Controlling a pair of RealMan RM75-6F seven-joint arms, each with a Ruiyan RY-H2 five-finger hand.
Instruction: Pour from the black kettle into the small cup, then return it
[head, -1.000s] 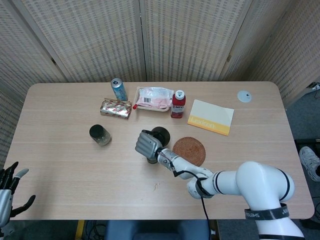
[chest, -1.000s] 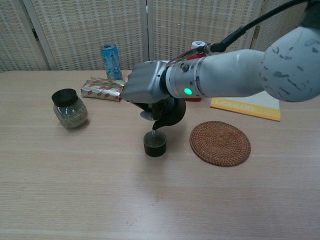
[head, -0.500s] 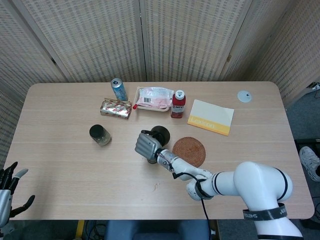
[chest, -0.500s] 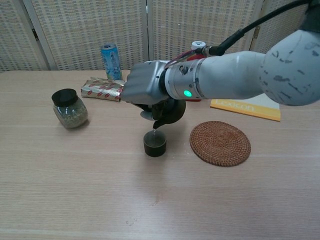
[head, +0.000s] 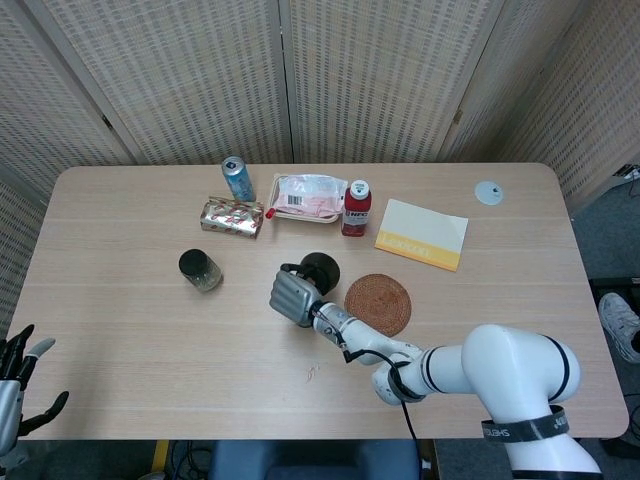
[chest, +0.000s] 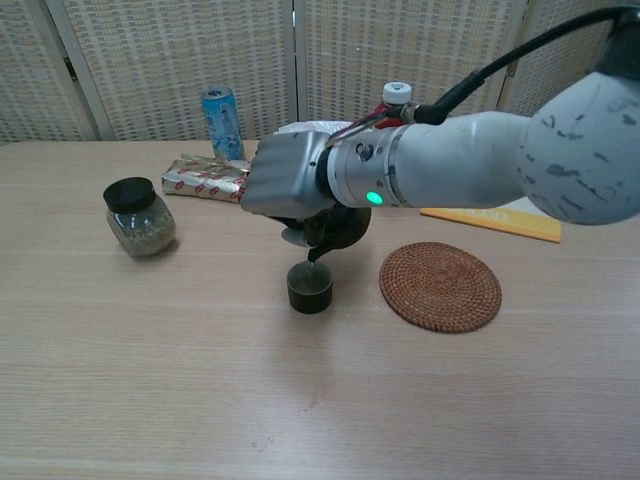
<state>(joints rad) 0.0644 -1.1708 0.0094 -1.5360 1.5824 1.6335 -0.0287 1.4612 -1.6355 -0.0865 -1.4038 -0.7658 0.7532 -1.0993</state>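
Observation:
My right hand (chest: 283, 186) (head: 291, 294) grips the black kettle (chest: 338, 226) (head: 322, 270) and holds it tilted above the table. The kettle's spout points down over the small dark cup (chest: 310, 286), which stands on the table just left of the round woven coaster (chest: 440, 286) (head: 378, 303). In the head view the cup is hidden under the hand. My left hand (head: 20, 372) hangs off the table's near left corner, fingers spread, holding nothing.
A dark-lidded glass jar (chest: 139, 217) stands to the left. At the back are a blue can (chest: 222, 122), a foil-wrapped packet (chest: 208, 179), a plastic bag (head: 305, 194), a red bottle (head: 356, 207) and a yellow-edged booklet (head: 422, 234). A small white disc (head: 488, 192) lies far right.
The right hand and kettle have tipped a little further over the cup. The left hand has stayed in place at the frame edge.

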